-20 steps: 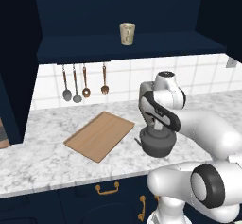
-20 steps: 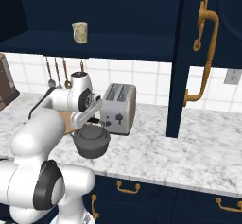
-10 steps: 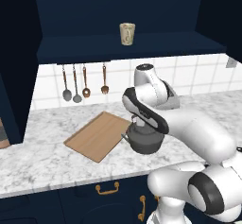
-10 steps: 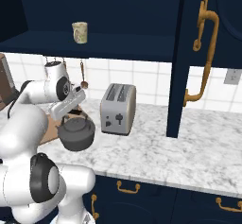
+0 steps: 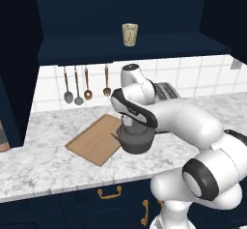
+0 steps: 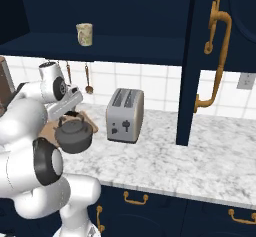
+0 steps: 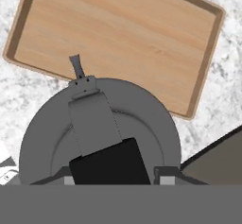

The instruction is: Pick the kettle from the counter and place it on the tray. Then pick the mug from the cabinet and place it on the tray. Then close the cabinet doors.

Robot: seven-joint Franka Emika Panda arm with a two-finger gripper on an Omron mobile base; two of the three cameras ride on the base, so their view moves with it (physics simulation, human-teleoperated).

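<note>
Your pincer (image 6: 74,115) has the kettle (image 6: 74,135) by its arched handle, lifted off the surface (image 6: 165,153), I think. It's hanging over the tray (image 5: 96,139) edge, while the mug (image 5: 130,34) sits in the cabinet (image 5: 130,49).

even, soft rendered light; sharp throughout, cabinet interior dim.

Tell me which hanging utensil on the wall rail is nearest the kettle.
The rightmost one, a copper-handled spoon hanging closest above the tray's far corner; the kettle hangs in the gripper just below-right.
</note>
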